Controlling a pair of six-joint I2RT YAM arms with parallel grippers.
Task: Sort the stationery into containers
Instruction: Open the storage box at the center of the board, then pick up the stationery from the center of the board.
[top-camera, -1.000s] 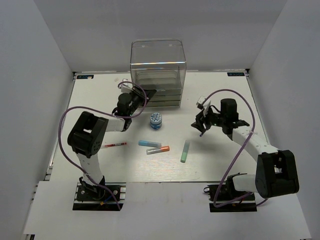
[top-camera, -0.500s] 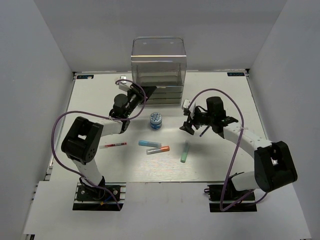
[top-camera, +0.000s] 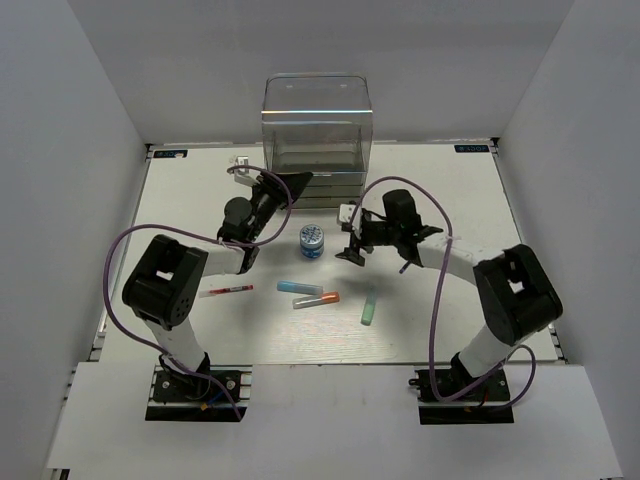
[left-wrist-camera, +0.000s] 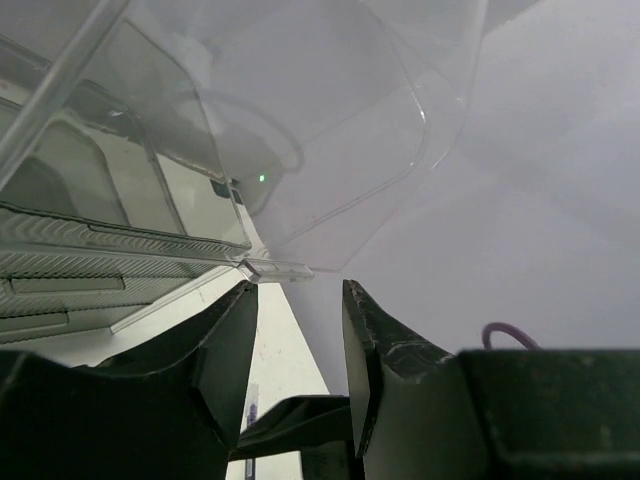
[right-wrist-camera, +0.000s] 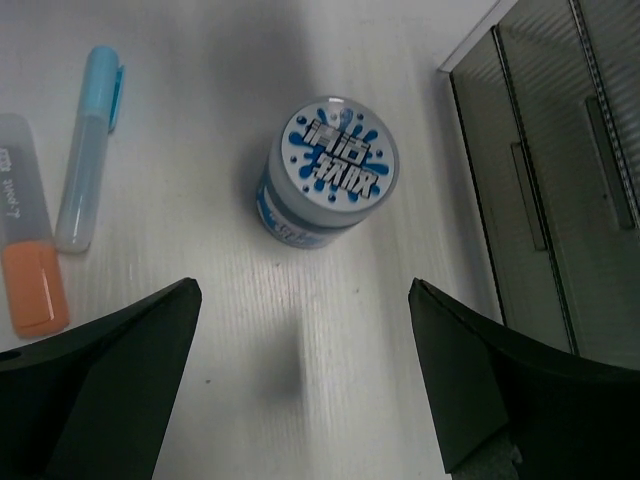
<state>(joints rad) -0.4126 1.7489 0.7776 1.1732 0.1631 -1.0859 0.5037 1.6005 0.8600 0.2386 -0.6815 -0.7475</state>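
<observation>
**Tub (right-wrist-camera: 330, 170) faced by wide right gripper (right-wrist-camera: 302, 300); left gripper (left-wrist-camera: 295, 330) narrow at the drawer unit (top-camera: 316, 120)**

The round blue-and-white tub is seen upright near the middle of the table (top-camera: 450, 190), just in front of the drawer unit, which is placed at the middle of the far edge. The right gripper is spread wide just beside the tub, with nothing between its fingers; only the finger ends are shown in the wrist view. The left gripper is set at the unit's left front corner, its fingers (left-wrist-camera: 225, 350) parted by a narrow gap in which nothing is gripped; whether the clear plastic is touched cannot be told. The light-blue marker (top-camera: 298, 287) and grey orange-tipped marker (top-camera: 316, 299) are laid side by side toward the near edge, the latter cut off in the right wrist view. The pale-green marker (top-camera: 370, 304) is laid apart to their right, the red pen (top-camera: 226, 291) toward the left edge. The drawers' contents cannot be made out through the smoky plastic
</observation>
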